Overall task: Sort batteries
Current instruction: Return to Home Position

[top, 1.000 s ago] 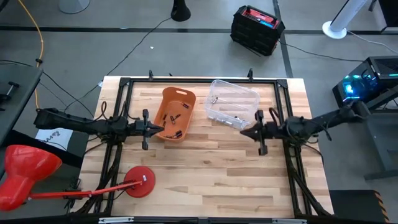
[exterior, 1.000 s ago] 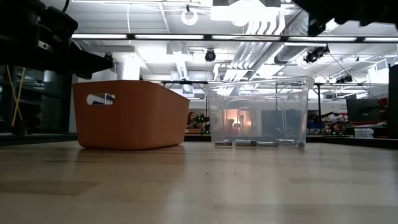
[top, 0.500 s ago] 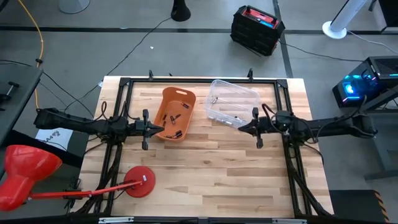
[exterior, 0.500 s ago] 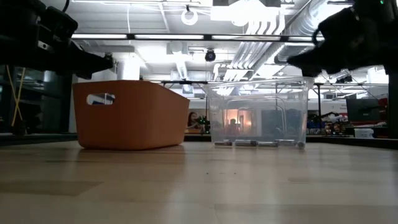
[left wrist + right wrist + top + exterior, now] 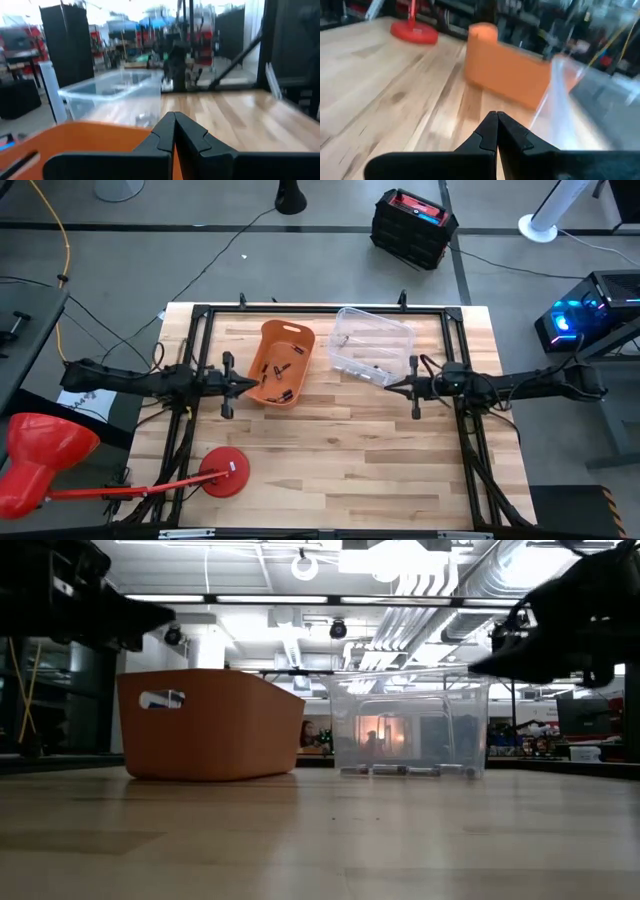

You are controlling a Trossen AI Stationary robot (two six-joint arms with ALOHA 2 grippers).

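On the pale wooden bench (image 5: 330, 450), the clear plastic bin (image 5: 375, 315) has slid slightly toward the orange plastic bin (image 5: 288, 327) since a second ago. The left claw (image 5: 250, 386) has drawn back to the orange bin's outer edge and sits higher than its rim. The right claw (image 5: 390, 387) has moved in beside the clear bin's near corner. Both claws are pressed together, pinching nothing. The small cylindrical batteries (image 5: 283, 393) lie inside the two bins.
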